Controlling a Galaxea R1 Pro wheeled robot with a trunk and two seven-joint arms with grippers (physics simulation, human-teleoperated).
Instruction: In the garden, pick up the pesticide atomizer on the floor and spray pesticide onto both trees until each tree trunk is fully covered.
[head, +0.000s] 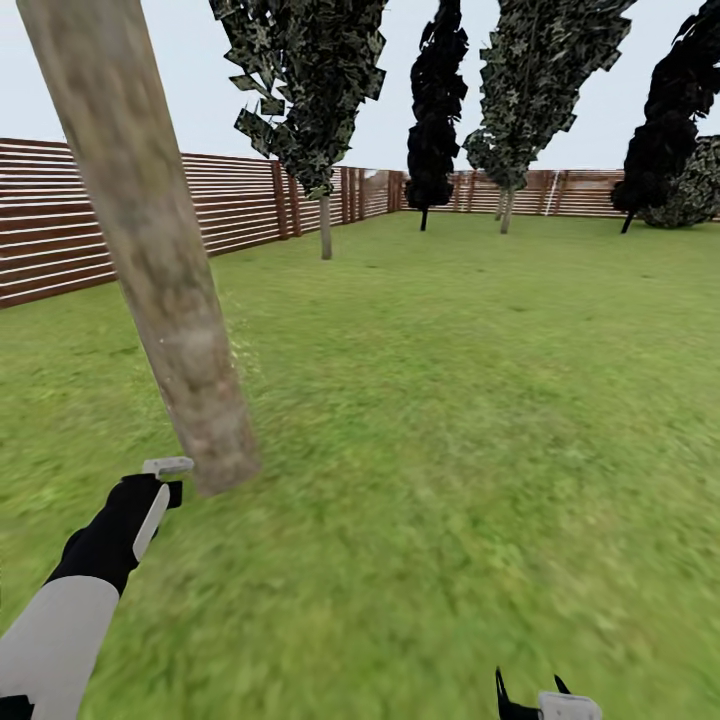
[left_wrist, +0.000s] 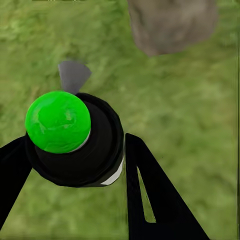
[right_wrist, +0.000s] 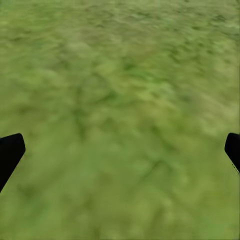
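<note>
Head view: a thick, smooth, leaning tree trunk (head: 160, 250), pale beige-grey with darker blotches, is rooted in the mottled green lawn (head: 450, 420). The left end effector (head: 160, 485) is held just beside the trunk's base. A brown horizontal-slat fence (head: 130, 215) borders the lawn.

Left wrist view: the left end effector (left_wrist: 75, 165) is clenched on the pesticide atomizer (left_wrist: 75, 135), a black cylinder with a glossy green domed cap.

Right wrist view: the right end effector (right_wrist: 120, 150) is released, black fingertips (right_wrist: 10, 152) spread wide over blurred grass.
</note>
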